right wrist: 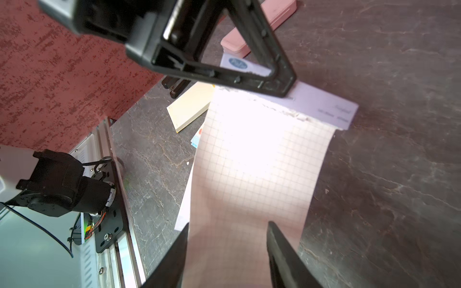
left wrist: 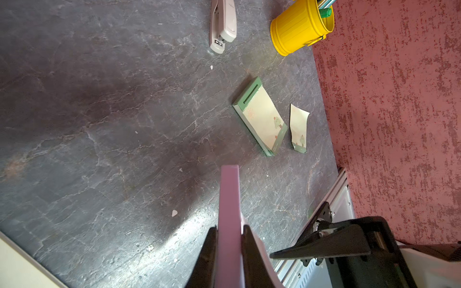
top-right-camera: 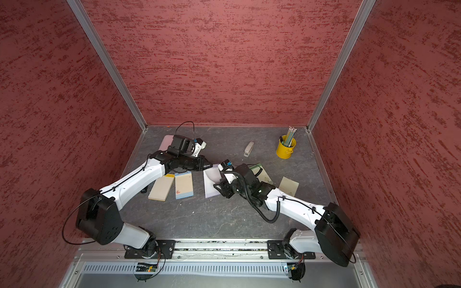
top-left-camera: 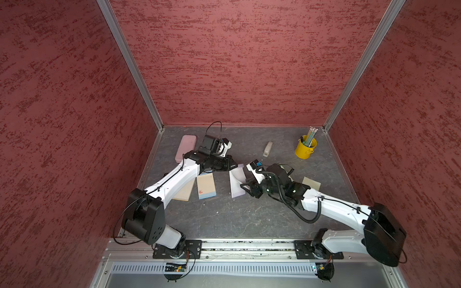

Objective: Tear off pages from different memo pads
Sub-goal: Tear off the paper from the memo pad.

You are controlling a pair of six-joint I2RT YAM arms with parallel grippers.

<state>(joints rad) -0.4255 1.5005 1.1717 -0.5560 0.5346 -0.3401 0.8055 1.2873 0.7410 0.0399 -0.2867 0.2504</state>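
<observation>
1. My right gripper (right wrist: 228, 224) stands apart, with the lilac page (right wrist: 257, 162) between its jaws. My left gripper (left wrist: 229, 228) is clamped on the lilac pad (right wrist: 324, 107) just ahead.
2. A green page (left wrist: 298, 127) lies torn off beside the green pad (left wrist: 262, 119). I judge the yellow pad (top-right-camera: 161, 187) and blue pad (top-right-camera: 184, 185) remain.
3. Both arms reach low and inward.

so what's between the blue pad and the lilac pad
nothing but bare table. both top views show an open gap between the blue pad and the lilac pad.

Yellow pad (top-right-camera: 161, 187), blue pad (top-right-camera: 184, 185), lilac pad (top-right-camera: 209, 185) in row; loose page (top-right-camera: 288, 185) well apart.
</observation>
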